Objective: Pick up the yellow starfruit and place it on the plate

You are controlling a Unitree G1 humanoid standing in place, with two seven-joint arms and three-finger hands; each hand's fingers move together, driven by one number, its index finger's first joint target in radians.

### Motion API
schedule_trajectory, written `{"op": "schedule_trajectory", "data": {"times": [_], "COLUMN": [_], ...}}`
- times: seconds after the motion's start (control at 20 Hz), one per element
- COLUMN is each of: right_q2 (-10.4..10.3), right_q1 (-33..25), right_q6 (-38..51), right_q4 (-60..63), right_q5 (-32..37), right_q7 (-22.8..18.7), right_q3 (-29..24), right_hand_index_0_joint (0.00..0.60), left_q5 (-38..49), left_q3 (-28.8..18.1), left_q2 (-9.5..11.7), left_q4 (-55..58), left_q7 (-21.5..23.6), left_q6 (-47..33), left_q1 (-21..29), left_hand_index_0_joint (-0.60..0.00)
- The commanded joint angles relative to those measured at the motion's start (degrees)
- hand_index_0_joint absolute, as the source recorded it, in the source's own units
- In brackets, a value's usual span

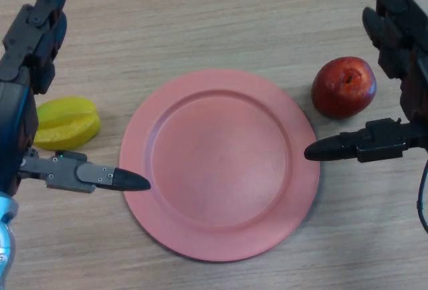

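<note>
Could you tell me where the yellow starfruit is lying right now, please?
In the head view the yellow starfruit lies on the table at the left, just beyond the pink plate's left rim, partly hidden behind the open left hand.

no readable text, labels or numbers

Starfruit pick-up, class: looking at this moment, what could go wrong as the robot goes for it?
1. The starfruit lies partly under the open left hand; its ridged shape may slip from the grasp.
2. The left thumb reaches over the plate rim and could nudge it.
3. The right hand hangs beside the red apple and might bump it.
</note>
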State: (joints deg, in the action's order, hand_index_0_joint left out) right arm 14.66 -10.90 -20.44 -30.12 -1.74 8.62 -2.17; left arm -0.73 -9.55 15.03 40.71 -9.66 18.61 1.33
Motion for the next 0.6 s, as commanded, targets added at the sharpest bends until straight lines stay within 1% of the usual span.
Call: {"op": "schedule_trajectory", "data": {"times": [0.05,0.25,0.35,0.4,0.55,0.6], "right_q2": [1.2,1.0,1.1,1.2,0.9,1.1], "right_q1": [-1.2,-1.3,-0.9,-0.7,-0.4,-0.5], "right_q6": [7.2,5.4,5.7,6.2,4.4,3.7], "right_q4": [-3.8,-5.1,-5.4,-5.2,-6.1,-6.5], "right_q5": [0.1,2.1,2.3,2.0,4.8,5.3], "right_q7": [-2.0,-2.1,-2.3,-2.1,-2.4,-2.5], "right_q3": [-2.6,-2.8,-2.7,-2.9,-3.2,-3.4], "right_hand_index_0_joint": [0.000,0.000,0.000,0.000,0.000,0.000], "left_q5": [2.9,3.2,3.5,3.2,0.2,-2.8], "left_q3": [-3.9,-4.5,-5.7,-6.6,-8.2,-8.5], "left_q2": [1.1,1.3,2.0,2.8,4.3,5.4], "left_q4": [4.4,4.4,2.9,1.1,-6.2,-10.2], "left_q7": [1.0,0.9,1.1,1.0,2.1,3.3], "left_q6": [-4.1,-3.3,-3.8,-4.8,-11.9,-15.4], "left_q1": [0.7,0.8,1.7,2.4,3.7,4.7], "left_hand_index_0_joint": [0.000,0.000,0.000,0.000,0.000,0.000]}}
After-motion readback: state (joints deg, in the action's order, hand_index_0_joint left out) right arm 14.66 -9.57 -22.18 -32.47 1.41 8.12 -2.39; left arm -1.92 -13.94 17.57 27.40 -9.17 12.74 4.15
